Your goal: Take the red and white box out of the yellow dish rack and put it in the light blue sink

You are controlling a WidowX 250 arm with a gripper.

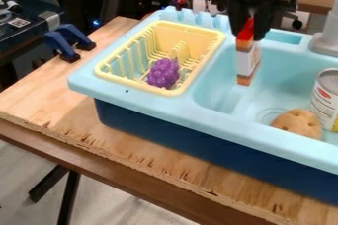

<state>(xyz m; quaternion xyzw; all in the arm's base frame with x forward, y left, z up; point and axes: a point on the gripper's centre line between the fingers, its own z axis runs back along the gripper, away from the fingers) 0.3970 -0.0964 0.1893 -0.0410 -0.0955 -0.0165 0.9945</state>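
1. The likeliest trouble is a slip: the black gripper [248,32] has only the top end of the small box [248,60], so its long lower part could swing or twist.
2. Carried left too low, its bottom could catch the sink [198,114] wall or the rim of the yellow rack [135,85] — perhaps tipping onto the purple grapes [163,73]. Going right and near, it might bump the can [326,101] or potato [298,123].
3. The jaws are parted about the box's thickness, closed on it.
4. The box is slim, red on top, white and orange below — roughly upright over the sink's right-hand basin.
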